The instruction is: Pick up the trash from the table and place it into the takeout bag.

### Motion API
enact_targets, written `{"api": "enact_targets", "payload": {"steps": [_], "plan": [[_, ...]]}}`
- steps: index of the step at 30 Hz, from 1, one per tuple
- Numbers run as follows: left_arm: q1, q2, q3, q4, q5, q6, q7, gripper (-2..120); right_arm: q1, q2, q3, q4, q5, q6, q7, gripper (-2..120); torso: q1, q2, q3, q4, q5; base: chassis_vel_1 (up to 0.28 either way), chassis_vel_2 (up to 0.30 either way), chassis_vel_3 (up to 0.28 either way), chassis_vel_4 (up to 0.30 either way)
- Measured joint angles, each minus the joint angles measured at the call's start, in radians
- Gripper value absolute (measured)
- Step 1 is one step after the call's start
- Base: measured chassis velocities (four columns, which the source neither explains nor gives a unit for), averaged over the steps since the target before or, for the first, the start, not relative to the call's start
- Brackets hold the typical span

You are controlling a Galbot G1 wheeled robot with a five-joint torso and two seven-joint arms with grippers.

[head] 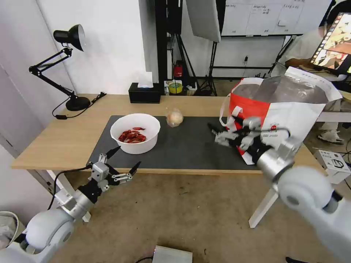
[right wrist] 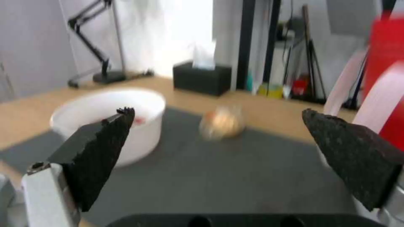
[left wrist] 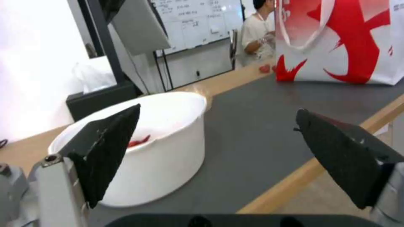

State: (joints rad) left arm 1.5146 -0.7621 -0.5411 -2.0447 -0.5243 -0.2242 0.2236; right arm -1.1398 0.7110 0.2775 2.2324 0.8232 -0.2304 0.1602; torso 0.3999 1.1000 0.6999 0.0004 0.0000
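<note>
The right gripper [head: 223, 133], wide open and empty, hangs over the mat [head: 190, 146] beside the takeout bag [head: 292, 106] — probably aiming at the small clear bag [head: 174, 117], at nine o'clock from the gripper. The left gripper [head: 122, 162], open and empty too, waits at six o'clock of the white bowl [head: 135, 133].

the right gripper [head: 219, 134] is motion-blurred, hiding the takeout bag's [head: 292, 109] lower front.
</note>
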Motion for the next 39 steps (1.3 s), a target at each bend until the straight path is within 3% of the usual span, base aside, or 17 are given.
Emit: {"api": "enact_targets", "payload": {"steps": [8, 15, 30, 39], "plan": [[0.018, -0.016, -0.008, -0.004, 0.012, -0.004, 0.002, 100, -0.177, 0.073, 0.020, 0.021, -0.120, 0.062, -0.002, 100, 0.000, 0.000, 0.000, -0.0005, -0.0001, 0.000, 0.000, 0.000, 0.000], [0.029, -0.023, -0.010, -0.010, 0.019, -0.006, 0.004, 100, -0.293, 0.149, 0.020, 0.017, -0.214, 0.179, 0.000, 100, 0.000, 0.000, 0.000, -0.0004, -0.0001, 0.000, 0.000, 0.000, 0.000], [0.062, -0.054, -0.010, -0.011, 0.038, -0.007, 0.005, 100, -0.385, 0.229, 0.010, -0.030, -0.287, 0.332, 0.029, 100, 0.000, 0.000, 0.000, -0.0004, -0.0001, 0.000, 0.000, 0.000, 0.000], [0.076, -0.063, -0.015, -0.011, 0.040, -0.007, 0.005, 100, -0.411, 0.246, 0.000, -0.043, -0.327, 0.345, 0.035, 100, 0.000, 0.000, 0.000, -0.0004, 0.0000, 0.000, 0.000, 0.000, 0.000]]}}
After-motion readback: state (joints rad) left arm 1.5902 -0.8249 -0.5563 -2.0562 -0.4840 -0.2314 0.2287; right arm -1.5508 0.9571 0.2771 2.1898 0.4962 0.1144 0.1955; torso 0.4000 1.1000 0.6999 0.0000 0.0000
